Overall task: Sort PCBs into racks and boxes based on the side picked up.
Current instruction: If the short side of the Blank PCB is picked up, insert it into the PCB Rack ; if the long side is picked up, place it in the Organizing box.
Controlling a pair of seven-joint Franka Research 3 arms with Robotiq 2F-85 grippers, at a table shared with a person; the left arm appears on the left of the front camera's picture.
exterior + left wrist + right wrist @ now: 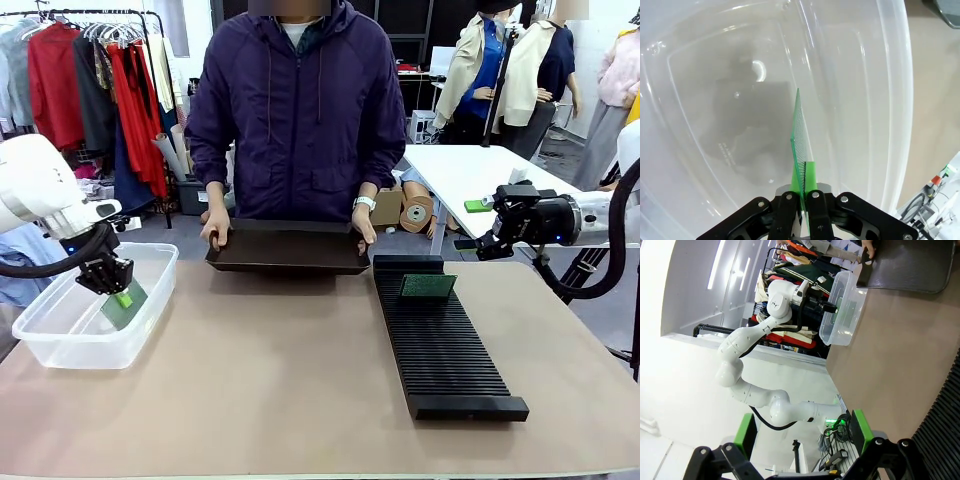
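One PCB [799, 135] pinched edge-on in left gripper [801, 192], inside clear box [60, 335].

White jointed arms [35, 195], black cabling; person's purple jacket [297, 110]

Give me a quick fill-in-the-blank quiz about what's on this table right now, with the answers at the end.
1. The left gripper holds a PCB inside the clear ____.
2. One PCB stands in the black ____ on the table.
3. The right gripper, away from the rack, has its jaws ____.
4. The person's hands hold a black ____.

Answers: box; rack; open; tray
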